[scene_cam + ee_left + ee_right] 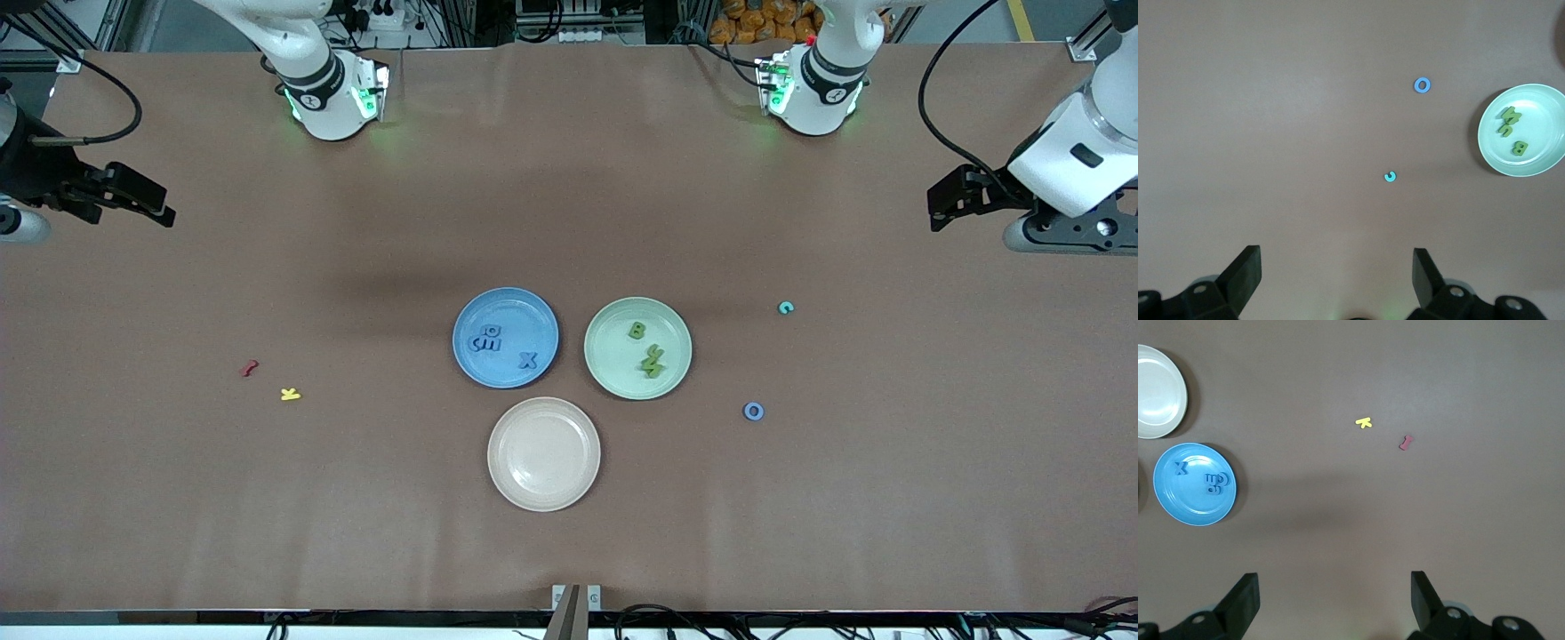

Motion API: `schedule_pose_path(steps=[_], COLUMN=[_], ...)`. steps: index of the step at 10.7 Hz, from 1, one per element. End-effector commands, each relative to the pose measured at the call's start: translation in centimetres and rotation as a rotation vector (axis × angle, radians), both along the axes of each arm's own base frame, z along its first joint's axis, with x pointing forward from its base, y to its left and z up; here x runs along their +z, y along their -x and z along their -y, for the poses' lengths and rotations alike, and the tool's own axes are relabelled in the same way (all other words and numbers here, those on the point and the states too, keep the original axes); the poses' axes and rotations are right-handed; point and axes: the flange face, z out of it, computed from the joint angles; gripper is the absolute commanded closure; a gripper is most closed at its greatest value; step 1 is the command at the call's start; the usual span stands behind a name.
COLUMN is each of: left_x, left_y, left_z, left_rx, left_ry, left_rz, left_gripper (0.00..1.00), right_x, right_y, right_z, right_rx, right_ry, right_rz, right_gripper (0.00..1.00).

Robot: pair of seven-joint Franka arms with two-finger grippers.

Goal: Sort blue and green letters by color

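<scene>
Several blue letters point(488, 338) and a blue X point(528, 360) lie in the blue plate point(511, 307). A green B point(637, 331) and other green letters point(653, 361) lie in the green plate point(613, 356). A blue O point(753, 411) and a teal c point(786, 308) lie on the table toward the left arm's end. My left gripper point(938, 218) is open and empty, high over that end of the table; it also shows in the left wrist view point(1337, 263). My right gripper point(164, 213) is open and empty over the right arm's end, and shows in the right wrist view point(1335, 583).
An empty beige plate point(543, 453) sits nearer the front camera than the two coloured plates. A red squiggly letter point(250, 367) and a yellow K point(290, 394) lie on the table toward the right arm's end.
</scene>
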Motion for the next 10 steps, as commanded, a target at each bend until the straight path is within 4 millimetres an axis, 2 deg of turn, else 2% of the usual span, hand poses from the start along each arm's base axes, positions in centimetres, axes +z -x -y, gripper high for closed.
schedule_pose_path(steps=[1, 3, 10], left_x=[0.87, 0.65, -0.12], left_y=[0.52, 0.21, -0.47], left_z=[-0.66, -1.49, -0.94], left_rx=[0.02, 0.038, 0.083], left_ry=[0.021, 0.044, 0.099], left_rz=[0.0, -0.003, -0.004], left_gripper=[0.0, 0.0, 0.0], right_x=[0.31, 0.83, 0.65], right_y=[0.25, 0.26, 0.1], right_z=[0.19, 0.17, 0.38], right_rx=[0.001, 0.001, -0.004], right_ry=[-0.017, -0.016, -0.015], right_rz=[0.018, 0.03, 0.032], right_gripper=[0.0, 0.0, 0.0])
